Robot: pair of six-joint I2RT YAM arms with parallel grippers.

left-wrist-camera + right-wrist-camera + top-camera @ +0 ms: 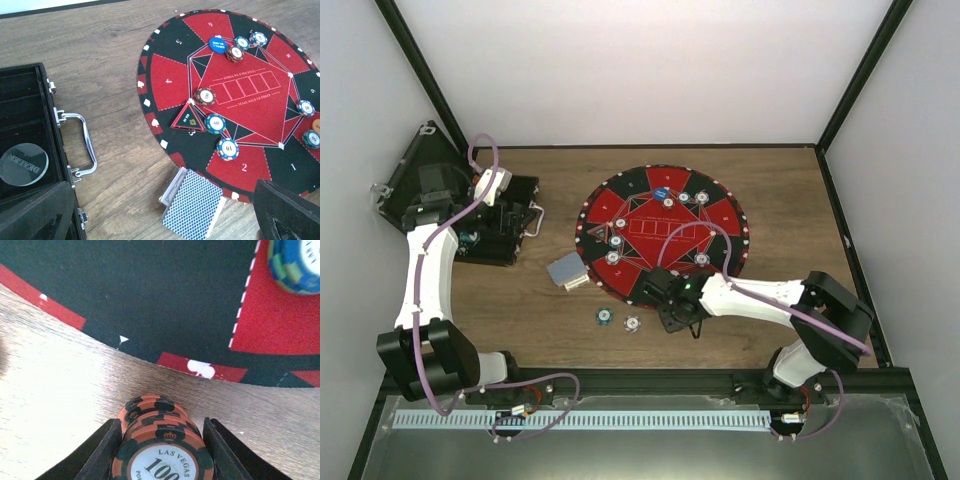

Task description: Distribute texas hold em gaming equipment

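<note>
A short stack of orange-and-black poker chips (pixel 160 440) stands on the wood just off the mat's near rim, and my right gripper (pixel 159 450) is shut on it, a finger pressed to each side. From above, that right gripper (pixel 678 318) hides the stack. A deck of blue-backed playing cards (pixel 192 210) (pixel 565 272) lies at the mat's left rim. Several chips sit on the mat, among them a blue one (pixel 297 265). Two loose chips (pixel 604 317) (pixel 632 324) lie on the table. My left gripper (pixel 510 212) hangs open over the case, its black fingers (pixel 285 210) holding nothing.
The round red-and-black mat (pixel 620 205) (pixel 170 85) fills the table's middle. A black hard case (pixel 430 180) (pixel 25 125) lies open at the far left with a clear dealer button (pixel 22 165) inside and its metal handle (pixel 82 145) facing the mat.
</note>
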